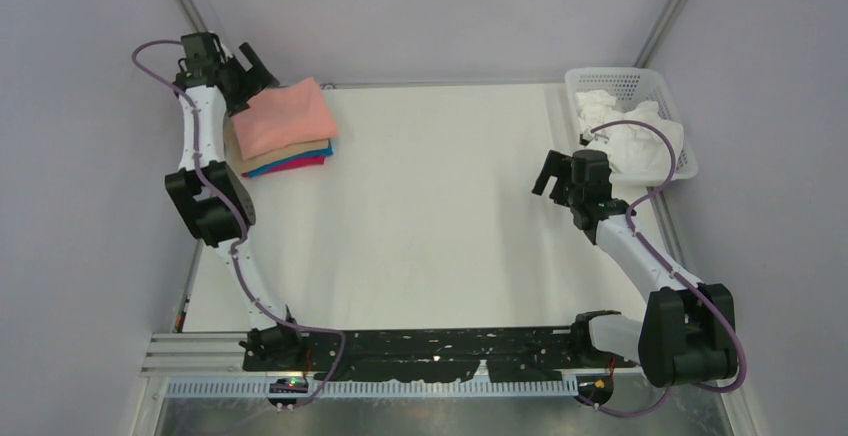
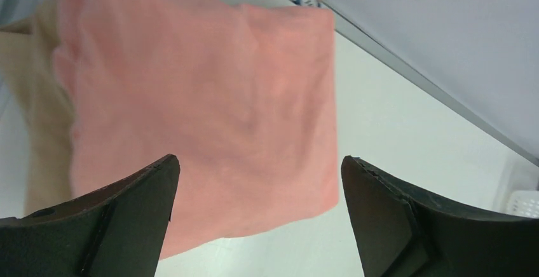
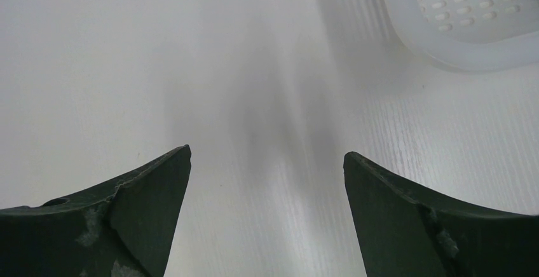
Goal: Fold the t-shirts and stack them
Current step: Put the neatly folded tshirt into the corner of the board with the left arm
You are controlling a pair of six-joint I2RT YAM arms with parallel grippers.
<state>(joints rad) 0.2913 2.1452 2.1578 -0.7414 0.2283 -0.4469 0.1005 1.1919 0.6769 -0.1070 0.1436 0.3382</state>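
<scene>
You're holding the left pincer [image 2: 259, 162] wide open, empty, over the salmon-pink t-shirt [image 1: 288, 116]; it's lying folded atop 3 others, tan [image 1: 283, 157], blue [image 1: 300, 163], magenta [image 1: 306, 167], at the far-left corner of the bench [image 1: 430, 216]. Right pincer [image 3: 267, 156] is hanging wide, empty, near the basket [image 1: 640, 81].

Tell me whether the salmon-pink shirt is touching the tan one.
Touching. The left wrist view shows the salmon-pink shirt lying directly on the tan shirt, overlapping it with no gap.

White table [image 1: 440, 246], pale grey walls [image 1: 430, 6], even light
</scene>
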